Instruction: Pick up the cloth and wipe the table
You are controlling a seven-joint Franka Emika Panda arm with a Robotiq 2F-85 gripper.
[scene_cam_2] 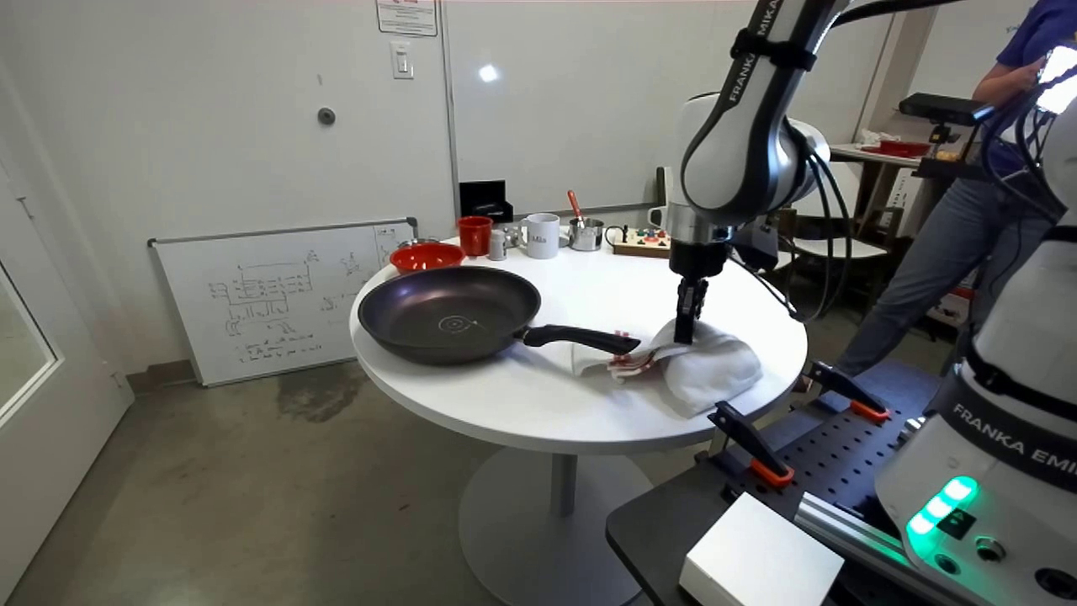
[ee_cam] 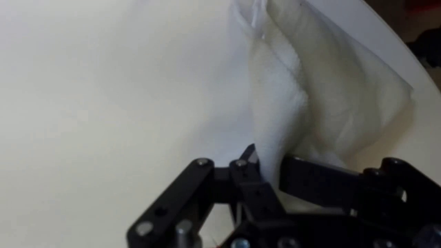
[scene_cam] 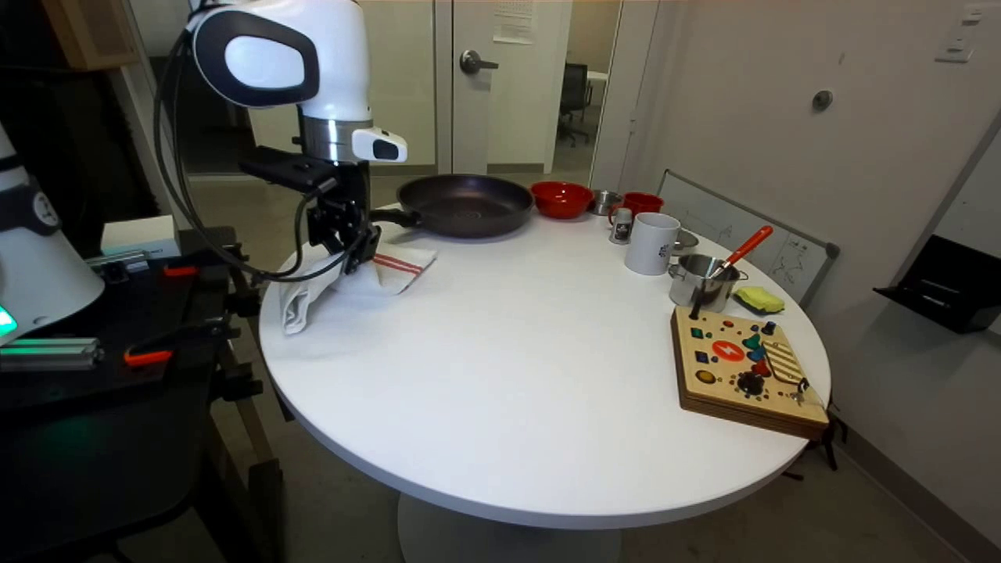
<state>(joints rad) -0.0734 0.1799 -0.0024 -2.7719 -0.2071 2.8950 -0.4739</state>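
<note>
In an exterior view I have the round table (scene_cam: 500,375) across the middle, a black bench (scene_cam: 102,453) off to its left. Nearest on the right, the board (scene_cam: 731,374) lies by the table's edge. Just beyond it stands the pot (scene_cam: 688,291), a red-handled tool (scene_cam: 749,244) leaning in it, and a yellow pad (scene_cam: 758,299) to the right. On the left the cloth (scene_cam: 377,281) rests bunched on the table, its red stripes to the right of my gripper (scene_cam: 352,264). I have the gripper clenched on the cloth, and in the wrist view a fold of it is caught between the fingers (ee_cam: 317,179). Farther back stands the mug (scene_cam: 651,244). At the far left sits the pan (scene_cam: 469,207), its handle (scene_cam: 397,216) pointing left, with the bowl (scene_cam: 561,202) just beside it and the cup (scene_cam: 646,203) farther right. Behind them a whiteboard (scene_cam: 719,211) leans on the wall (scene_cam: 751,102).
</note>
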